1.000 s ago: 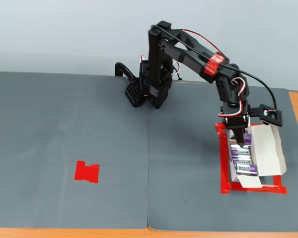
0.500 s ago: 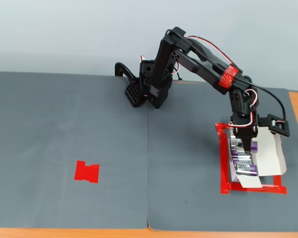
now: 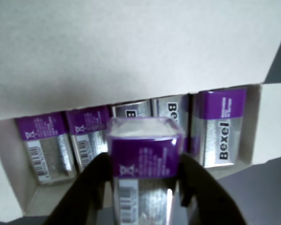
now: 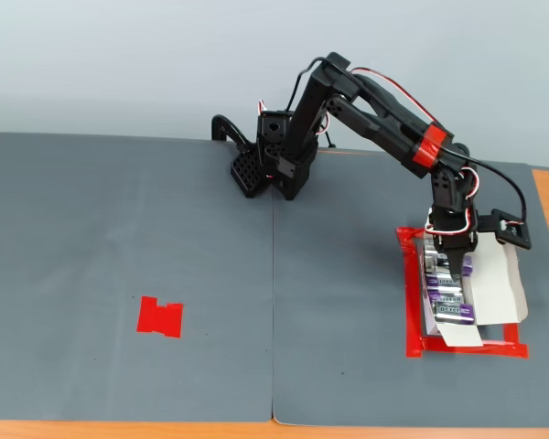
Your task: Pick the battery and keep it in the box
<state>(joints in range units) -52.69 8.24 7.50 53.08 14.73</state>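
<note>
The gripper [image 3: 145, 187] clenches the battery [image 3: 144, 154] by its flat sides over the box [image 3: 131, 56]; it looks stiff, dense, slick-wrapped.

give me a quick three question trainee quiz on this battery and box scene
1. True or false: the jaws hold a battery between them in the wrist view.
2. In the wrist view, how many batteries already stand in a row inside the box? A) two B) five C) eight
3. In the fixed view, what marks the mat on its left half, far from the box?

Key:
1. True; a purple-topped battery sits between the two dark fingers.
2. B, five.
3. A flat red tape patch.
</note>
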